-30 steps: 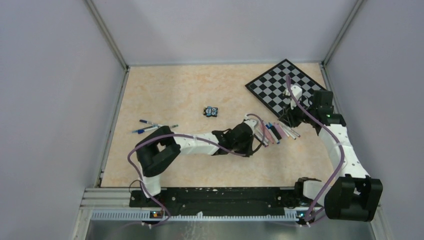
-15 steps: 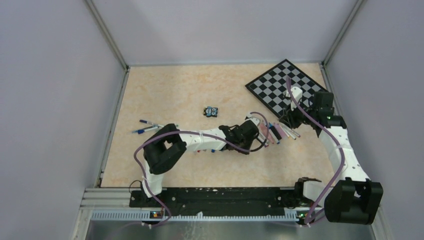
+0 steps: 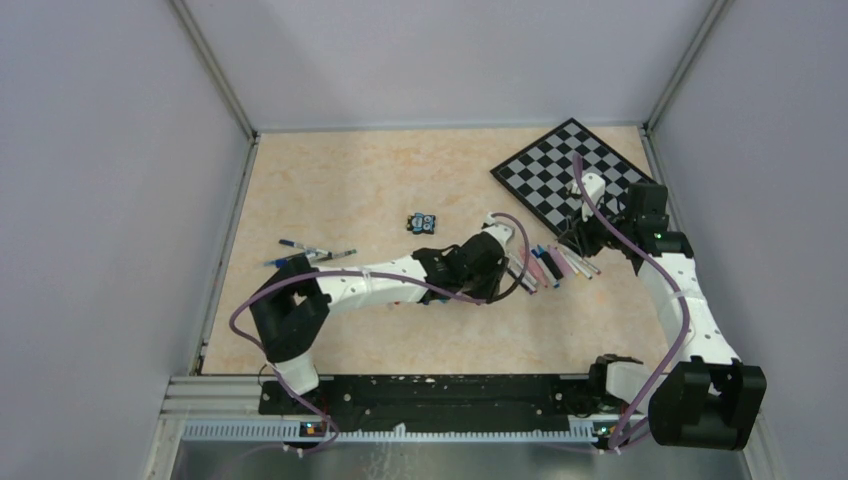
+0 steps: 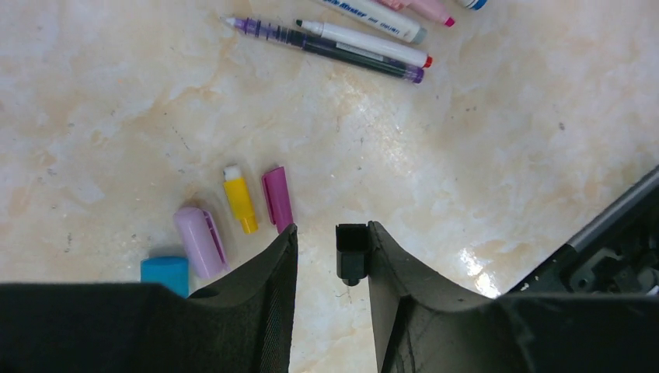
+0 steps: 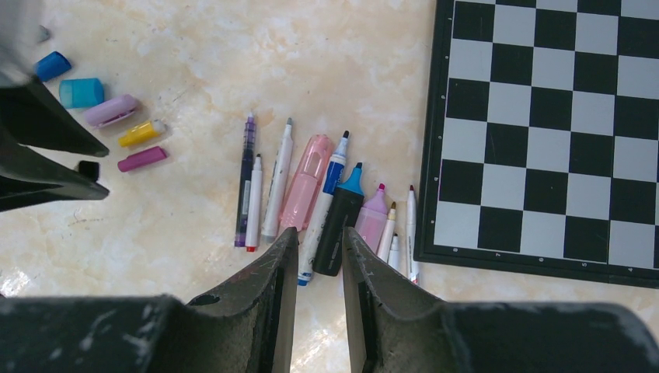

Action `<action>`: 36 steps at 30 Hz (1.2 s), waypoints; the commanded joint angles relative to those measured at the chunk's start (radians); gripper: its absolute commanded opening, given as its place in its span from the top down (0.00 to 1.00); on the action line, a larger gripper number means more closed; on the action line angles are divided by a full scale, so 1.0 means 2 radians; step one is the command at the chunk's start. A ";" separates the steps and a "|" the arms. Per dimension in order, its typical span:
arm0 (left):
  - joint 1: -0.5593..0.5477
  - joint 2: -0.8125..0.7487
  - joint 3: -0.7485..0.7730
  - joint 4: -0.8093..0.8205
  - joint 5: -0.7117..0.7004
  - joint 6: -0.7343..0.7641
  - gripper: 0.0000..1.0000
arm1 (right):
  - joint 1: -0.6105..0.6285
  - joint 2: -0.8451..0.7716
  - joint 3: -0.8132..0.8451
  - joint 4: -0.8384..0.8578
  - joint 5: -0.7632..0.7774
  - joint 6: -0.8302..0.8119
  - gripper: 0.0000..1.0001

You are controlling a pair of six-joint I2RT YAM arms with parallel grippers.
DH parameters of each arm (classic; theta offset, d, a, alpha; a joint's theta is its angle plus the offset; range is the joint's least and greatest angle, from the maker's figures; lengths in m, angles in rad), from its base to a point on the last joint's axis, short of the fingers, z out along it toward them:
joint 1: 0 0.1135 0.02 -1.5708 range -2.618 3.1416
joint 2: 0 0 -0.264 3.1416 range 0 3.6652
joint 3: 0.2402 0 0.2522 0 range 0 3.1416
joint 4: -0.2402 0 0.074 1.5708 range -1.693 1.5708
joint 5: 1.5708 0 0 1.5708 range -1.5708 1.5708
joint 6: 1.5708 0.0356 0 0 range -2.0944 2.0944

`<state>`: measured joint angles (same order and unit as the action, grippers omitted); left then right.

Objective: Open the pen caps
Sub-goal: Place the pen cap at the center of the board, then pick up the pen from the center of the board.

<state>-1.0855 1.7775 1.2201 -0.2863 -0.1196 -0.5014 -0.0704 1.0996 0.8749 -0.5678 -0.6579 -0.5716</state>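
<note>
My left gripper is open, low over the table. A small black cap sits between its fingers, against the right finger only. Loose caps lie just beyond: magenta, yellow, lilac and teal. In the right wrist view the same caps lie at upper left, with a blue one. My right gripper is open and empty above a row of uncapped pens and markers. In the top view the left gripper is left of that row and the right gripper is right of it.
A chessboard lies at the back right, its edge touching the pen row. A small black-blue-white toy block sits mid-table. Three thin pens lie at the left. Enclosure walls stand on three sides.
The left arm's elbow has swung left and its forearm has stretched out, while its gripper stays by the pen row. The right arm has not moved.
</note>
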 commanded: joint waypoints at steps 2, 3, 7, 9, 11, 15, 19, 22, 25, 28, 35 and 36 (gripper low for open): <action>-0.001 -0.055 -0.024 0.037 0.000 0.024 0.57 | -0.002 -0.014 -0.001 0.013 -0.012 0.003 0.74; 0.000 -0.058 -0.028 0.040 0.005 0.025 0.57 | -0.002 -0.014 -0.001 0.014 -0.012 0.003 0.74; 0.000 -0.050 -0.036 0.050 0.023 0.024 0.57 | -0.002 -0.014 -0.002 0.013 -0.010 0.003 0.74; 0.000 -0.040 -0.035 0.054 0.030 0.020 0.57 | -0.002 -0.015 -0.002 0.014 -0.009 0.003 0.74; 0.000 -0.029 -0.033 0.054 0.034 0.016 0.57 | -0.002 -0.014 -0.003 0.015 -0.008 0.003 0.74; 0.000 -0.028 -0.034 0.059 0.029 0.012 0.57 | -0.002 -0.014 -0.004 0.015 -0.006 0.002 0.73; 0.000 -0.053 -0.050 0.071 0.013 0.019 0.58 | -0.002 -0.014 -0.004 0.014 -0.008 0.003 0.73; 0.004 -0.078 -0.077 0.094 0.009 0.022 0.57 | -0.002 -0.013 -0.004 0.014 -0.008 0.002 0.73; 0.012 -0.114 -0.124 0.120 -0.003 0.021 0.55 | -0.002 -0.013 -0.004 0.013 -0.011 0.001 0.73; 0.032 -0.160 -0.166 0.129 -0.022 0.020 0.47 | -0.002 -0.013 -0.003 0.010 -0.019 -0.001 0.73; 0.199 -0.290 -0.279 0.133 0.012 -0.018 0.25 | -0.002 -0.018 -0.006 0.010 -0.030 -0.002 0.73; 0.229 -0.306 -0.294 0.136 0.019 -0.024 0.22 | -0.002 -0.019 -0.006 0.010 -0.031 -0.002 0.73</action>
<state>-0.8131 1.2957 0.7319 -0.0616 -0.1165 -0.4900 -0.0704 1.0943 0.8635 -0.5694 -0.6827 -0.5724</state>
